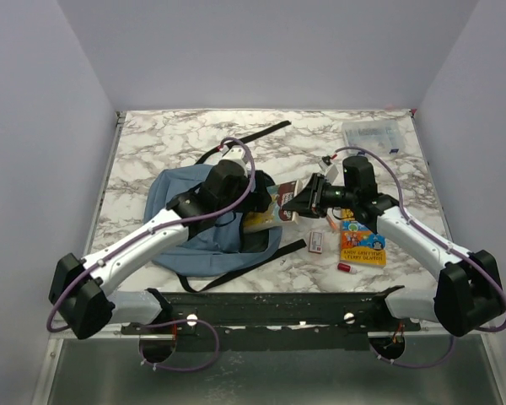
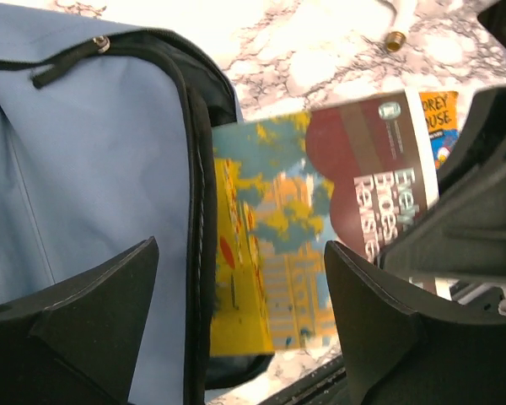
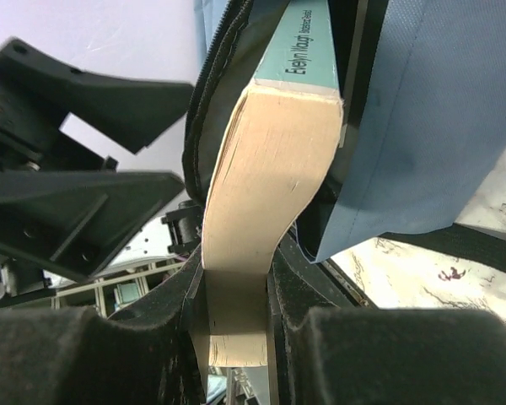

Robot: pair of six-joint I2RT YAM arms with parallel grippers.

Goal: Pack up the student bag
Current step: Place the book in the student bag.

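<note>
Right pincer (image 3: pixel 236 337) clamps a thick teal-spined paperback book (image 3: pixel 270 169).
Far end hidden in slate-blue fabric backpack (image 3: pixel 430 110); its cover shows blurred beneath the open left pincer (image 2: pixel 244 312).

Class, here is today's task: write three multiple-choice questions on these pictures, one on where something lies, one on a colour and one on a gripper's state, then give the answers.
1. Where is the clear plastic box? A in the bag; B at the far right corner of the table; C at the near left edge.
2. What colour is the student bag? A slate-blue; B red; C green.
3. The right gripper is: A open and empty; B shut on a strap; C shut on the paperback book.
Answers: B, the top view shows it there; A, blue fabric shows in every view; C, the gripper clamps the book's pages.
</note>
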